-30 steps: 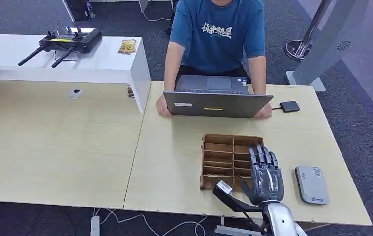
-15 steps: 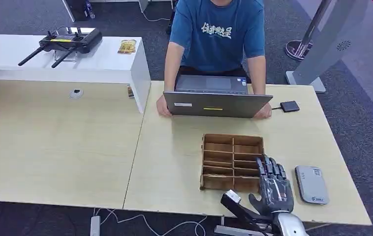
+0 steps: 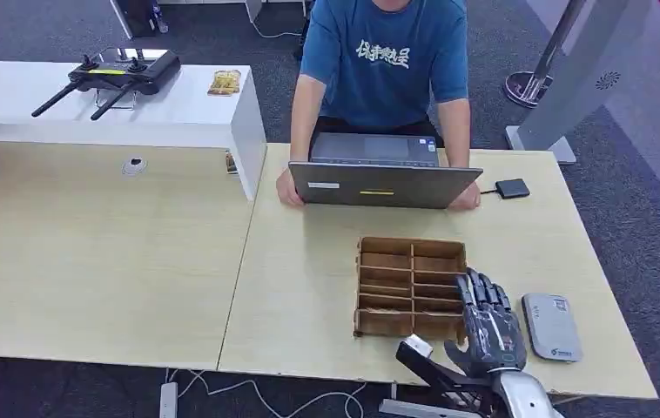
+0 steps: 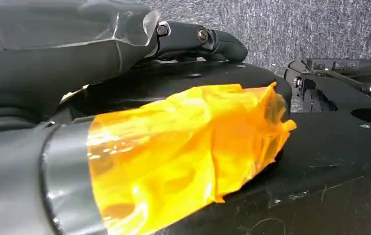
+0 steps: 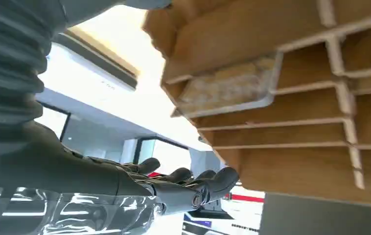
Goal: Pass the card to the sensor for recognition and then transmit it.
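Right hand (image 3: 488,324), fingers straight and together, empty, lower right beside wooden organizer (image 3: 411,286); card pickup pending; next: reach a slot

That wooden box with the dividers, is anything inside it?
The wooden divider box has a clear, card-like item in one slot; the others look empty. The robot hand is beside its right edge, and the near right slot is mostly in view.

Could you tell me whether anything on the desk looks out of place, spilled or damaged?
Nothing stands out: the wooden organizer sits square, the card reader lies flat beside the right hand, and the laptop is tidy.
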You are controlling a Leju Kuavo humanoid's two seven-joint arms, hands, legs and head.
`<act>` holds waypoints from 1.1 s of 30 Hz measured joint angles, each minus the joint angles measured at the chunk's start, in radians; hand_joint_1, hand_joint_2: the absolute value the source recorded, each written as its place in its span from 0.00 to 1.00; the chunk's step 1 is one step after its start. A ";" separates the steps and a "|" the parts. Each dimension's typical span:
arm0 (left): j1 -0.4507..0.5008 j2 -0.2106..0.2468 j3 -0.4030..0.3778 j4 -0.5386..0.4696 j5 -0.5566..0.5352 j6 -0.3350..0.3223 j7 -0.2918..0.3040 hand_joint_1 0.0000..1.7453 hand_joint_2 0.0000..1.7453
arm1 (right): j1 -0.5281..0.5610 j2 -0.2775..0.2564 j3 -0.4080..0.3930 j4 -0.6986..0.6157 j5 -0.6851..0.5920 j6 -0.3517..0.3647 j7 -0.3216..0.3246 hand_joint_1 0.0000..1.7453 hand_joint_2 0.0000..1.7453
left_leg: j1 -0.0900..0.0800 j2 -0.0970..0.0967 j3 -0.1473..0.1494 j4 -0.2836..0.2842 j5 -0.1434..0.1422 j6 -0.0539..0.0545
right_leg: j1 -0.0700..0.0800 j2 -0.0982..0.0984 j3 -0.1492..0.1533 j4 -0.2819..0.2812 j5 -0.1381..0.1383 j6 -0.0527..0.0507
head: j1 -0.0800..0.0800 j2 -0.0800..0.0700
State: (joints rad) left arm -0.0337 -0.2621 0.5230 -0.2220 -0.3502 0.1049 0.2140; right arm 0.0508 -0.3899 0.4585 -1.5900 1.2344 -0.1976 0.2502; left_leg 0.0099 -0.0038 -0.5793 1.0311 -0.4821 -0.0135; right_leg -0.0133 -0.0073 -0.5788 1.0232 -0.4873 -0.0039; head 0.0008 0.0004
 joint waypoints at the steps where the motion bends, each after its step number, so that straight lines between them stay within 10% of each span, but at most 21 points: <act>1: 0.000 0.000 0.001 0.000 0.000 0.000 0.000 0.00 0.00 | -0.008 0.005 0.002 0.003 -0.001 0.000 -0.004 0.00 1.00 | 0.000 0.000 0.000 0.000 0.000 0.000 | 0.000 0.000 0.000 0.000 0.000 0.000 | 0.000 0.000; 33: 0.000 0.000 0.026 -0.001 -0.011 -0.008 0.000 0.00 0.00 | 0.006 -0.021 0.007 -0.008 0.017 -0.001 0.025 0.00 1.00 | 0.000 0.000 0.000 0.000 0.000 0.000 | 0.000 0.000 0.000 0.000 0.000 0.000 | 0.000 0.000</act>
State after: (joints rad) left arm -0.0338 -0.2621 0.5493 -0.2228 -0.3616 0.0969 0.2136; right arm 0.0569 -0.4112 0.4658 -1.5980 1.2516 -0.1987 0.2750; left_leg 0.0098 -0.0040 -0.5792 1.0311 -0.4820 -0.0136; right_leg -0.0133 -0.0075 -0.5787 1.0230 -0.4873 -0.0039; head 0.0008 0.0000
